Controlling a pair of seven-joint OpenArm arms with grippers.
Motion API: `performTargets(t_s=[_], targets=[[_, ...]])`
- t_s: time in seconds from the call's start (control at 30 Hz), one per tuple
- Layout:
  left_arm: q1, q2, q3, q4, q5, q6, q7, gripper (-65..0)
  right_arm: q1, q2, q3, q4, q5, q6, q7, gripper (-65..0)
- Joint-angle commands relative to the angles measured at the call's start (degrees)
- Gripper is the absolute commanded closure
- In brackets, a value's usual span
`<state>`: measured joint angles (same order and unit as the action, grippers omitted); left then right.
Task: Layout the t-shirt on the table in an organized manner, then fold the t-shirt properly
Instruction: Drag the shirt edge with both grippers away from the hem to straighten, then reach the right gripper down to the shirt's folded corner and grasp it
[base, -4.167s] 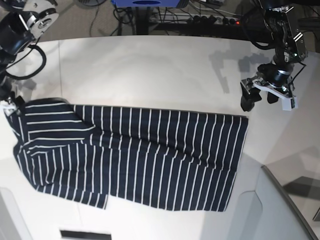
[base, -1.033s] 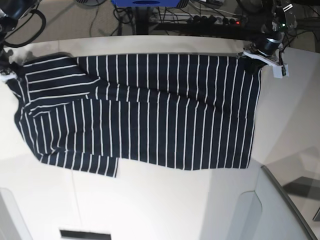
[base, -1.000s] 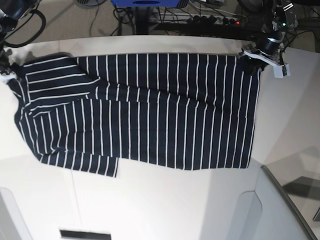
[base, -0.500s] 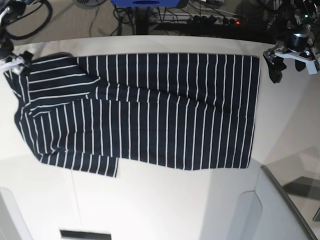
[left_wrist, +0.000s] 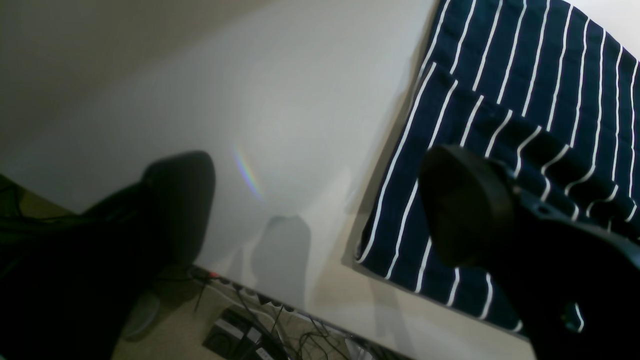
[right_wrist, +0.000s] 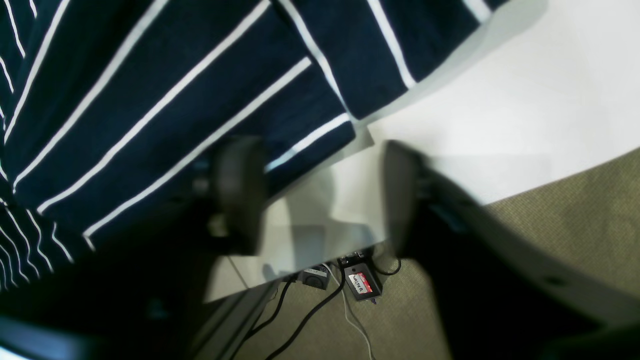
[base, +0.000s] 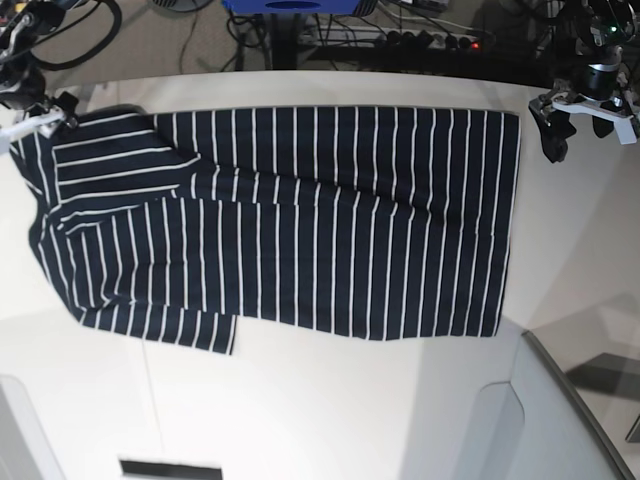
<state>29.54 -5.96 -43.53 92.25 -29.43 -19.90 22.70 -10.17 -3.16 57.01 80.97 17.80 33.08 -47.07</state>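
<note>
The t-shirt lies spread flat on the table, dark navy with thin white stripes, its sleeves toward the left in the base view. My left gripper hovers open just right of the shirt's far right corner. In the left wrist view the left gripper is empty, with the shirt corner beside one finger. My right gripper is at the shirt's far left corner. The right wrist view shows the right gripper open, with the cloth edge lying free by it.
The table's far edge runs close behind both grippers, with floor, cables and a power strip beyond it. A light-grey raised panel stands at the front right. A small dark slot is at the front edge.
A second ago my left gripper was on the shirt's far right corner; it has let go and moved right, clear of the cloth. My right gripper has shifted slightly up and right.
</note>
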Motion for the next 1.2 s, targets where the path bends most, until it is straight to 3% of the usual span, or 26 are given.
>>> performTargets(t_s=[0.0,0.2,0.33,0.73,1.17], targets=[[0.4,-0.8,-0.3,0.9,-0.7,-0.5,-1.3,-64.7,0.7,0.7,0.1,0.8,1.0,0.5,0.7,-26.1],[0.0,-0.8,-0.2,-0.3,-0.7,-0.5,-1.3,-64.7,1.0,0.7,0.1,0.8,1.0,0.5,0.6,-15.8],[-0.1,-0.9,-0.4,-2.8,-0.7,-0.5,-1.3,-64.7,1.0,0.6,0.1,0.8,1.0,0.5,0.5,0.0],[-0.1,-0.9,-0.5,-3.1,-0.7,-0.5,-1.3,-64.7,7.7,0.7,-0.4,1.2,1.0,0.5,-5.5,0.0],[-0.1,-1.1,-0.5,-2.7,-0.7,-0.5,-1.3,-64.7,18.7,1.0,-14.7,-0.3,0.7,0.3,-6.6,0.0]])
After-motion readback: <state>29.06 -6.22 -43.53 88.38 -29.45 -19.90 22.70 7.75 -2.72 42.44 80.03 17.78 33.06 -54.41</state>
